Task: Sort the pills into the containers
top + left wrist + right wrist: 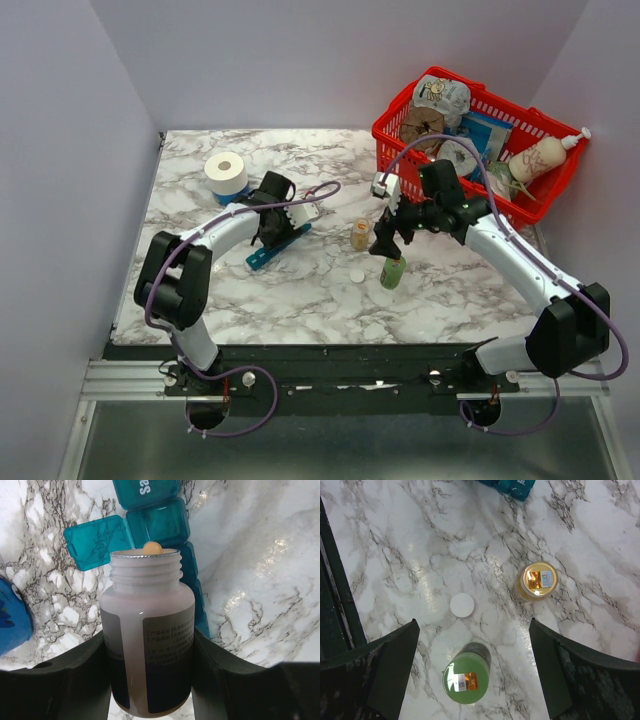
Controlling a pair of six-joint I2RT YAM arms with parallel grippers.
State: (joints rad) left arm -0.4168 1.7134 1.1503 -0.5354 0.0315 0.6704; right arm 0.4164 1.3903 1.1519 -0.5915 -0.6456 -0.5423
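Left claw (147, 650) gripped open white bottle (147, 615), pill (152, 547) sat at its mouth, right over teal pill organiser (157, 525) on tabletop (260, 580), one lid (95, 542) flipped up. Right claw (474, 625) hung wide open, empty, above green bottle (466, 675), white cap (462, 604) beside.

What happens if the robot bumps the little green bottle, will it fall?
Probably: the green bottle stands upright and looks taller than wide, so a sideways bump could tip it. Being round, it would likely roll once down.
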